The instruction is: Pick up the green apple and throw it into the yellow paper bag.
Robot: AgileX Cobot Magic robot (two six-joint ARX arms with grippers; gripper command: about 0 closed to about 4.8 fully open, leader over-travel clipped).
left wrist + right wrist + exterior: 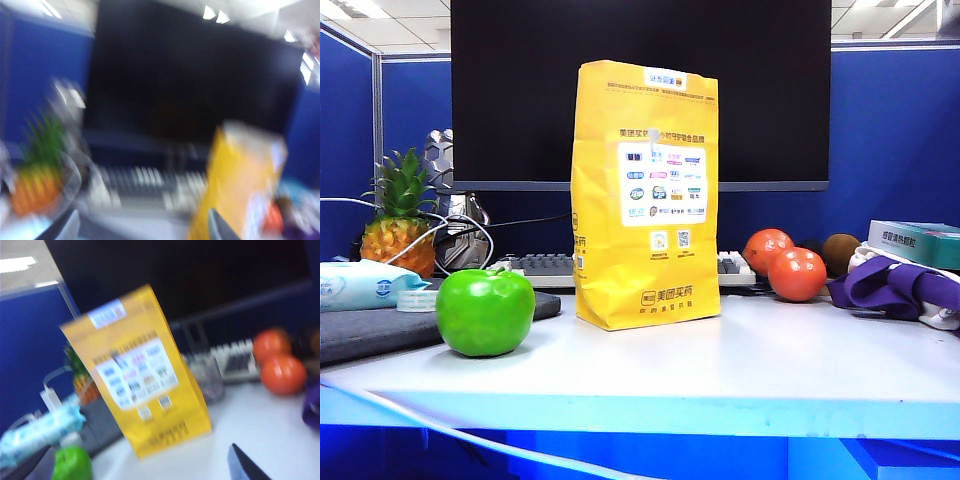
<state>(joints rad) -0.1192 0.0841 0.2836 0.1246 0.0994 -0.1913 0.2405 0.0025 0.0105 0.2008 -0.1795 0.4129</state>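
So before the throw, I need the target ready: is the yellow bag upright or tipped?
Upright: the yellow paper bag stands on its base on the table, top edge uppermost.

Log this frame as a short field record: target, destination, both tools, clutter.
target: green apple, on the table's front left, untouched
destination: yellow paper bag, upright mid-table, right of the apple
left tool: only finger tips at the blurred wrist view's edge, part open, holding nothing
right tool: edge of view, open, holding nothing
clutter: two tomatoes, pineapple, keyboard
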